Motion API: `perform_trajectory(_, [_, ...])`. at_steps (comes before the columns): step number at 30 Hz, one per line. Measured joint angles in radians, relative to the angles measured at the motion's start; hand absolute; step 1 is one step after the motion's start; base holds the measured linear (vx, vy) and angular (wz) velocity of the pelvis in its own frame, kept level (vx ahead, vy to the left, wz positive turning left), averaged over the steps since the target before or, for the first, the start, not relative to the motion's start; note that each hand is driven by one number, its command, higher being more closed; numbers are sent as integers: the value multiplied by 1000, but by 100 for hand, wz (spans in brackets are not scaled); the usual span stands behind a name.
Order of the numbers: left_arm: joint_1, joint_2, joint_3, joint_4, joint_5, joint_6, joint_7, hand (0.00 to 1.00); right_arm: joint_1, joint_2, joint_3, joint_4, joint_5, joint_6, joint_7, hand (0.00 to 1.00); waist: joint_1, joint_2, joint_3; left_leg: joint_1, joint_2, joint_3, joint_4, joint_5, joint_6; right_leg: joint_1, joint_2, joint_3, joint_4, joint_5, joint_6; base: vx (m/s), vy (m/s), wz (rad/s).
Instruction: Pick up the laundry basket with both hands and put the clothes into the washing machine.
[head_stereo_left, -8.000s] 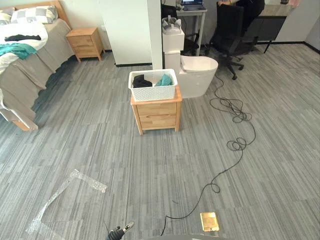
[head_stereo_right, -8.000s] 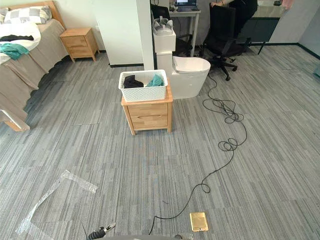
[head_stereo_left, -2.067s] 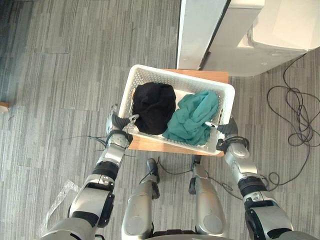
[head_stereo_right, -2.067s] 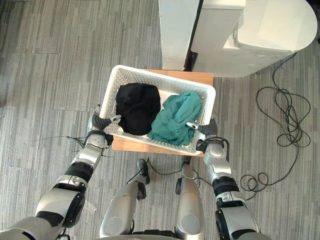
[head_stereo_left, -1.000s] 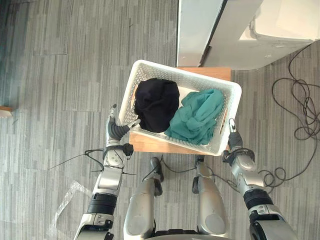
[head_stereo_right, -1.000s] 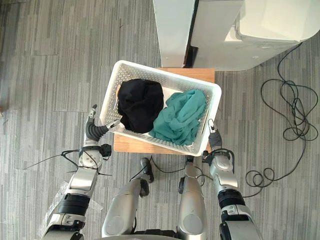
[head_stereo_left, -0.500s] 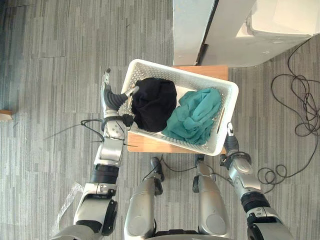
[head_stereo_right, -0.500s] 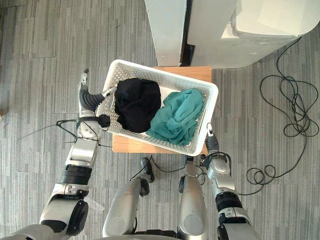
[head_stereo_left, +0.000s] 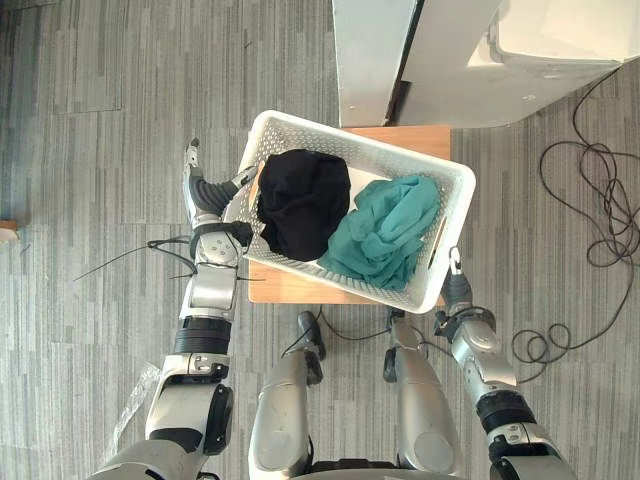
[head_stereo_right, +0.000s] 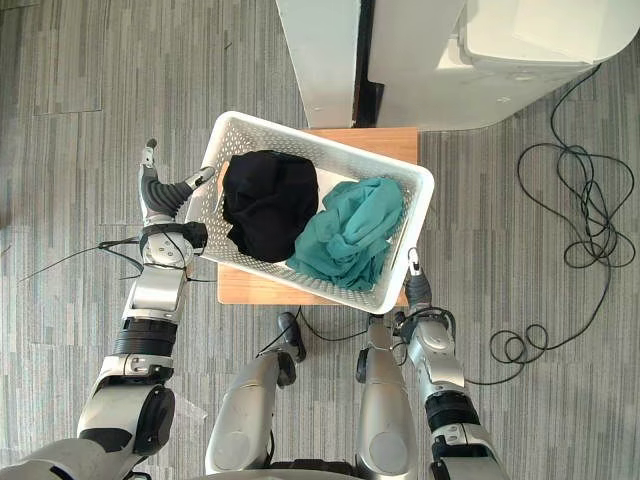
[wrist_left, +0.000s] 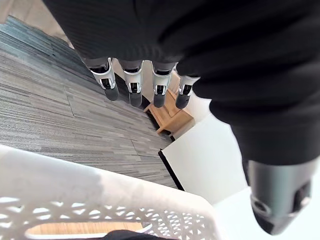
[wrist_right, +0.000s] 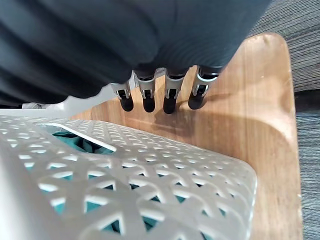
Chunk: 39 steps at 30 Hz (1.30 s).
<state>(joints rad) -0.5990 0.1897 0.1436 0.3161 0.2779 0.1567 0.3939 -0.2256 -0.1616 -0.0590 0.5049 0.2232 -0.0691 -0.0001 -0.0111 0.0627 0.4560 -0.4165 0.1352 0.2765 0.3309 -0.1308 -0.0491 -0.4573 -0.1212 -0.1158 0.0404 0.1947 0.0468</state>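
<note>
The white lattice laundry basket (head_stereo_left: 360, 146) sits askew on a small wooden nightstand (head_stereo_left: 300, 287). It holds a black garment (head_stereo_left: 300, 200) and a teal garment (head_stereo_left: 385, 232). My left hand (head_stereo_left: 205, 192) is at the basket's left end, open. In the left wrist view its straight fingers (wrist_left: 132, 86) reach past the outside of the rim (wrist_left: 75, 176), with the thumb over the rim. My right hand (head_stereo_left: 458, 300) is at the basket's near right corner, open. Its straight fingers (wrist_right: 150, 98) lie over the nightstand top (wrist_right: 240, 125), beside the basket's wall (wrist_right: 125, 170).
A white pillar (head_stereo_left: 375, 50) stands right behind the nightstand. A white rounded appliance (head_stereo_left: 550, 40) is at the back right. Grey plank floor (head_stereo_left: 90, 120) lies open to the left.
My left hand has moved from the basket's near left side up to its left end. The basket has turned a little on the nightstand. My right hand stays at the near right corner.
</note>
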Motion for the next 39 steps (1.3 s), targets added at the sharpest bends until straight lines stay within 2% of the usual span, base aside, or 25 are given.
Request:
perform_trajectory(8, [-70, 15, 10, 124, 0, 15, -2, 0, 25, 2, 9, -52, -1, 8, 0, 0, 0, -1, 0, -27, 13, 6, 18, -8, -3, -24, 8, 7, 4, -1, -1, 3, -11, -2])
perform_trajectory(13, [-149, 23, -73, 261, 9, 22, -44, 0, 28, 7, 21, -69, -1, 9, -2, 0, -1, -2, 0, -44, 28, 12, 37, -17, -5, -36, 17, 10, 8, 0, -2, 5, -37, -5])
perform_trajectory(20, [-206, 48, -130, 324, 124, 29, -91, 0, 37, 15, 24, -91, -1, 13, -15, 0, 9, -3, 0, -70, 52, 18, 81, -37, -6, -50, 33, 16, 10, 3, -6, -11, -45, -6])
perform_trajectory(25, [-238, 62, -168, 397, 176, 12, -111, 0, 37, 14, 24, -97, -1, 16, -20, 0, 18, -4, 0, -73, 56, 25, 89, -39, -5, -54, 36, 24, 10, 5, -8, -16, -46, -4])
perform_trajectory(30, [-269, 73, -169, 472, 176, 13, -126, 0, 26, 12, 25, -111, -2, 47, -20, 0, 21, -10, -3, -70, 62, 38, 104, -48, -3, -54, 40, 39, 10, 9, -5, -15, -47, -10])
perform_trajectory(34, [-265, 80, -139, 484, 174, 13, -138, 0, 13, -6, 19, -137, -13, 88, -22, 0, 24, -17, -5, -71, 78, 58, 136, -74, 0, -54, 51, 58, 10, 13, -1, -17, -40, -19])
perform_trajectory(37, [-265, 91, -134, 504, 165, 12, -157, 0, -10, -36, 1, -153, -38, 120, -21, 0, 21, -33, -14, -71, 82, 63, 148, -81, 4, -52, 52, 61, 10, 15, 2, -3, -41, -6])
perform_trajectory(39, [-265, 92, -134, 514, 165, 9, -173, 0, -35, -65, -37, -179, -44, 124, -20, 0, 20, -45, -20, -70, 87, 60, 163, -90, 8, -41, 54, 60, 10, 17, 4, 4, -40, 1])
